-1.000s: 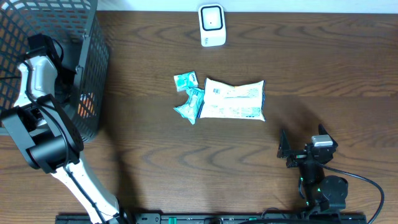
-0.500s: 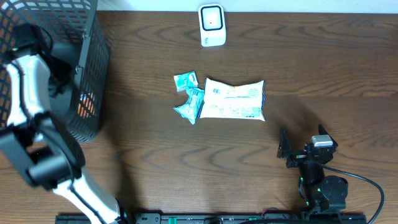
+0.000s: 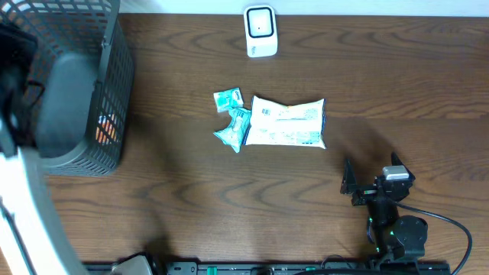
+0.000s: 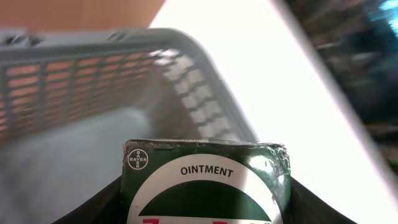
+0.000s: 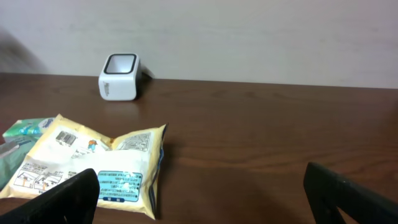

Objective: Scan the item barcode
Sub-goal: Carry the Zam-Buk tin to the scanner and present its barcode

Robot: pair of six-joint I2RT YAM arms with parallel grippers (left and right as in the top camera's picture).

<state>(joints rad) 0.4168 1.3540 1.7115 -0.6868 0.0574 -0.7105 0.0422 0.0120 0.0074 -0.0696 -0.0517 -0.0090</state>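
Raised well up since a second ago: left arm (image 3: 23, 206), then clear in outline beside the basket (image 3: 107, 76), now a big white and grey blur down the left edge of the overhead view, covering much of the basket's inside. Unmoved meanwhile: right arm (image 3: 393, 221) at lower right, yellow packet (image 3: 286, 122) and teal packets (image 3: 231, 114) at centre, scanner (image 3: 260, 30) at top centre.

Cannot tell from overhead what the left arm carries. Shown only by the left wrist view: green ointment box (image 4: 205, 186) at bottom centre, upright, with the word OINTMENT and a round logo on its face, gripped between the left fingers (image 4: 308, 208), dark at both lower sides against its edges. Behind it, blurred grey lattice wall of the basket. So: box up at the basket side, well apart from the scanner.

Shown only by the right wrist view: right fingers (image 5: 62, 199) spread wide at the two lower corners, part of the yellow packet and brown worktop showing between them. Yellow packet flat at lower left, teal packets just beside it at the left edge, white scanner with dark window at upper left, apart from both.
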